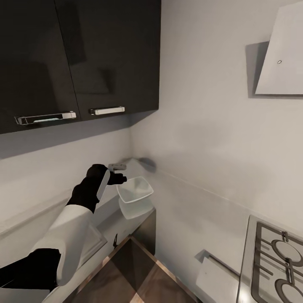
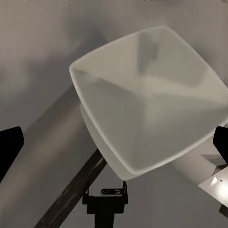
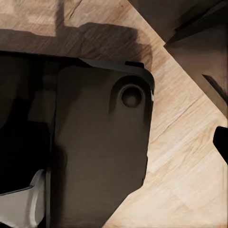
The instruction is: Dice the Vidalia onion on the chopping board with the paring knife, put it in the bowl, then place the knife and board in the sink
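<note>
Bowl [image 1: 134, 189]: we see a white, shallow square dish with rounded corners, upright and empty, its glossy reflection just under it.
Bowl's place: we find it on the countertop [image 1: 126, 219], close to the front edge.
Countertop: we see a smooth, pale grey, glossy worktop.

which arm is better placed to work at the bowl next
Left. The left gripper is stretched out beside the bowl on the countertop, and its wrist view looks straight down into the bowl. The right wrist view shows wooden floor and the robot's dark base.
</note>
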Tool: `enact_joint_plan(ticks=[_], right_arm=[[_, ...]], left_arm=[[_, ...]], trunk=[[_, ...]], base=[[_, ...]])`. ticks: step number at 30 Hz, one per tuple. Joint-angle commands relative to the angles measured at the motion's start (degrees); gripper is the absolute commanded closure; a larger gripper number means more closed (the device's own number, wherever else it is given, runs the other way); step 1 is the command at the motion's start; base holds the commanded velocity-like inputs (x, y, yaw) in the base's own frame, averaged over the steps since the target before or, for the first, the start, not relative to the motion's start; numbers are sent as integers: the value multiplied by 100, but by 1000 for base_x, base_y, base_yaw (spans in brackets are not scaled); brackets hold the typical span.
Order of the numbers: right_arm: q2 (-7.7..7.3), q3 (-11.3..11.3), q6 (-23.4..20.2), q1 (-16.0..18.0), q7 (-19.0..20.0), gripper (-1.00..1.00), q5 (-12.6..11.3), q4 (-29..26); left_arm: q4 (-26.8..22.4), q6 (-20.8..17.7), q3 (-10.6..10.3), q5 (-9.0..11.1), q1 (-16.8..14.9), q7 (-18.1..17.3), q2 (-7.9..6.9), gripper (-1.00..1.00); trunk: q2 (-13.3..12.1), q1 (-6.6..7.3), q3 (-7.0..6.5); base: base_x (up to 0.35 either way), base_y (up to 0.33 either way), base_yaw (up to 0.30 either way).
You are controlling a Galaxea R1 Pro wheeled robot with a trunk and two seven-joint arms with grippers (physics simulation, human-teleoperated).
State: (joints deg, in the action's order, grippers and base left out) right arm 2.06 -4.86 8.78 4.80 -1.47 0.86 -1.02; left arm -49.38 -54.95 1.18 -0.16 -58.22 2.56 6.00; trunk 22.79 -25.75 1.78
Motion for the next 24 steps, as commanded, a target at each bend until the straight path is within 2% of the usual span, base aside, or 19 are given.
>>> enact_joint_plan(ticks=[1, 4, 6, 10, 24], right_arm=[[-32, -41, -58, 0, -17, -100, 5, 6], [-97, -32, -158, -69, -21, -100, -67, 6], [-158, -32, -181, -149, -20, -100, -226, 6], [-183, -32, -190, -236, -20, -100, -323, 6], [-196, -32, -201, -269, -20, -100, -358, 6]], left_arm=[[-6, -24, 13, 3, -5, 16, 6, -100], [-9, -25, 14, -1, -5, 16, 7, -100], [-8, -25, 14, -1, -5, 16, 7, -100], [-9, -25, 11, -1, -5, 16, 7, -100], [-10, -25, 5, -2, -5, 16, -2, -100]], trunk=[[13, -4, 14], [13, -4, 14], [13, -4, 14], [13, -4, 14], [13, -4, 67]], base=[[0, 0, 0], [0, 0, 0], [0, 0, 0], [0, 0, 0], [0, 0, 0]])
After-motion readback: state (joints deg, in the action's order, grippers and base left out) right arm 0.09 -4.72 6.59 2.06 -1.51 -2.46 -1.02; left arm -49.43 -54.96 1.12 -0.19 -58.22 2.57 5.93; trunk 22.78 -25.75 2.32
